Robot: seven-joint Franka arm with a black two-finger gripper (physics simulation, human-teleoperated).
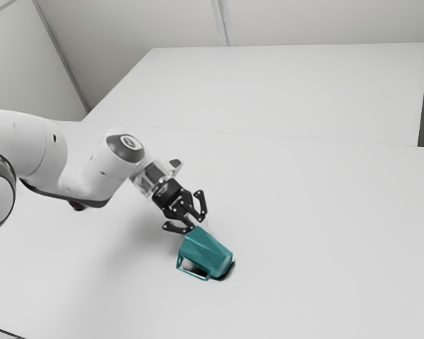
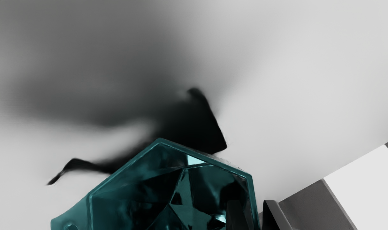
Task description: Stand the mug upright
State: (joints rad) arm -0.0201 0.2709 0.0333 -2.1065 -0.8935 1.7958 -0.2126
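Can see a teal mug (image 1: 206, 251) tipped over at the white table (image 1: 325, 212), well short of upright. Can look straight into the mug in the wrist view, with its mouth turned toward the gripper (image 1: 198, 223) and its bottom pointing away. In the exterior view, can find the handle (image 1: 179, 263) low on the mug, on the side toward the exterior view's lower left. Can't tell how much of the mug rests on the table.

Got the gripper right at the mug's rim, drawn in to a narrow gap, with one finger (image 2: 234, 215) inside the mug and the other just outside. Pinching the mug's wall between the two, near the lip, with nothing else in hold.

Can trace the arm (image 1: 92, 176) coming from the exterior view's left of the mug and slanting down toward its mouth. Can also make out a dark shadow (image 2: 194, 127) on the table beside the mug, close along its rim in the wrist view.
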